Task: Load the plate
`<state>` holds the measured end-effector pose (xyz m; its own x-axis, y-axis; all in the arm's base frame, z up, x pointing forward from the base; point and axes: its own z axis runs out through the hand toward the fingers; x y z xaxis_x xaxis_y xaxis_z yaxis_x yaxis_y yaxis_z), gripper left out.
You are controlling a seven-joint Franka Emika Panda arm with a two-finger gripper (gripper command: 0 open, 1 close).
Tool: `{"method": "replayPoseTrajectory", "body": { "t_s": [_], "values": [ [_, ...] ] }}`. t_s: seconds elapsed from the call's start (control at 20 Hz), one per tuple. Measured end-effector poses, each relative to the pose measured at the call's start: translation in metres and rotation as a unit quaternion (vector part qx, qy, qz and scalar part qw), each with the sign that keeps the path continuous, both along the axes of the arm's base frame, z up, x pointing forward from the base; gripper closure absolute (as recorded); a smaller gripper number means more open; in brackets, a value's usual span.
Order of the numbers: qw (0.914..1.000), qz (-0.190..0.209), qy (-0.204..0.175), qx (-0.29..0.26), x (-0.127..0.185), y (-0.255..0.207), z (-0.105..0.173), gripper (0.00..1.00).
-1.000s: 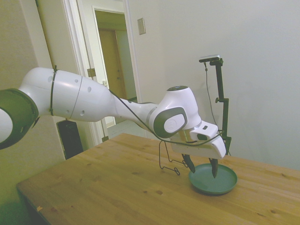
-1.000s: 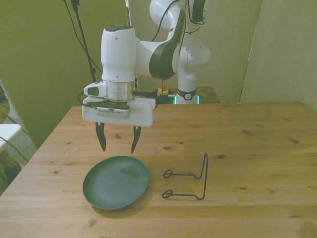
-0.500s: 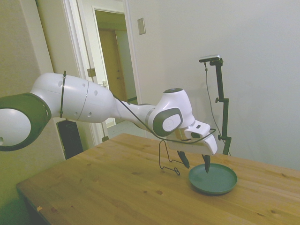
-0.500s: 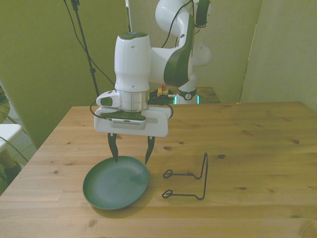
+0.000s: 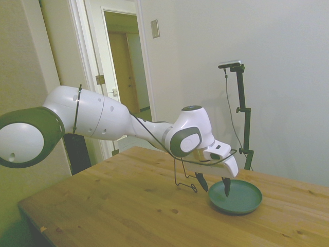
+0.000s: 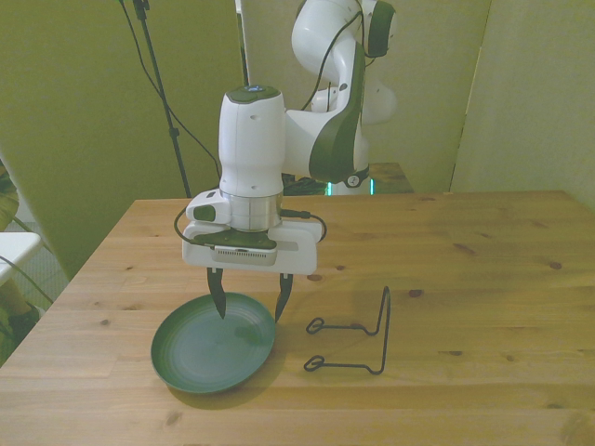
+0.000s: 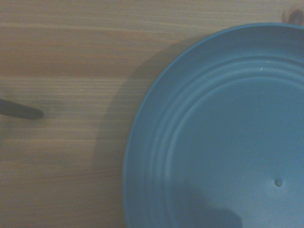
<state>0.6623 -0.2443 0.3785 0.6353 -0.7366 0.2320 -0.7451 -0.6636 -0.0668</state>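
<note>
Two dark fingers (image 6: 220, 299) of the gripper (image 6: 250, 305) stand apart over the plate (image 6: 205, 348), one tip above the inside of the plate, the other at its rim on the front view's right. That teal-green plate lies flat on the table (image 6: 483, 279), near the table's edge closest to the front camera and toward the front view's left. Just right of it stands the black wire stand (image 6: 358, 333), apart from the plate.
</note>
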Motion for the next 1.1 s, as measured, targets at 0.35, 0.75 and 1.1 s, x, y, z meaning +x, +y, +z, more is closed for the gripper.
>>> {"method": "replayPoseTrajectory", "body": {
  "t_s": [0.35,0.75,1.1],
  "values": [
    [1.0,0.001,-0.005,0.0,0.008,0.002,-0.009,0.0],
    [1.0,0.0,-0.008,-0.001,0.019,0.004,-0.015,0.0],
    [1.0,0.001,-0.007,0.0,0.024,0.008,-0.019,0.0]
  ]
}}
